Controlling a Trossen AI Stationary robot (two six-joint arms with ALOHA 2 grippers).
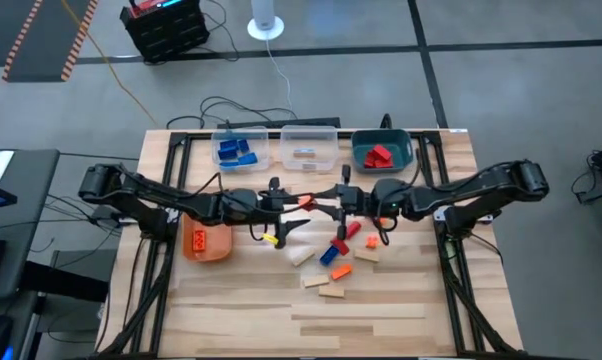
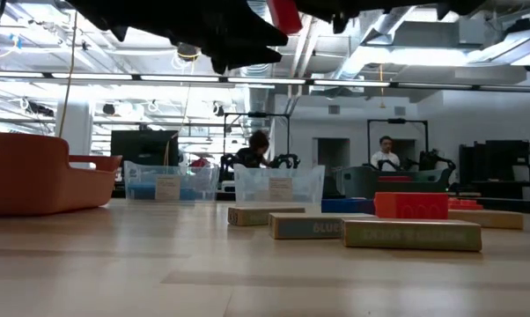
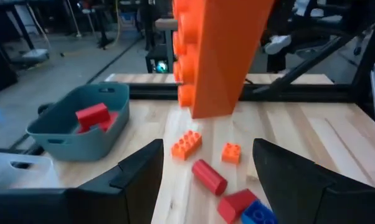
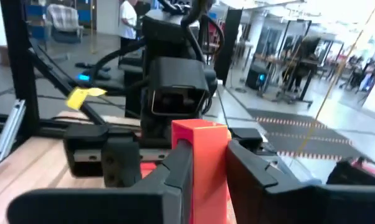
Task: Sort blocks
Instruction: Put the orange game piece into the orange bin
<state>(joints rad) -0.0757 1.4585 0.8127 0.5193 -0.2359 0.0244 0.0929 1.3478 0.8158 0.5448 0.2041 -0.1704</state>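
Note:
An orange studded brick [image 1: 303,200] hangs in the air over the table's middle, shut in my right gripper [image 1: 324,199], which reaches in from the table's right. My left gripper [image 1: 281,201] faces it from the left, open; in the left wrist view [image 3: 206,180] the brick [image 3: 215,56] stands just ahead of the spread fingers. Loose blocks [image 1: 333,258] in tan, blue, red and orange lie flat on the table below. The low view shows the brick [image 2: 284,13] high up between the dark arms. My right gripper [image 4: 203,171] pinches the orange brick between its two fingers, one on each flat side [image 4: 203,146]. The fingers come level from the table's right. The brick is lifted clear of the table, its free end pointing toward my left gripper.
Along the far edge stand a clear bin with blue blocks [image 1: 239,150], a clear bin with tan pieces [image 1: 309,148] and a teal bin with red blocks [image 1: 381,153]. An orange bin [image 1: 209,241] sits below my left arm. Bare wood lies toward the near edge.

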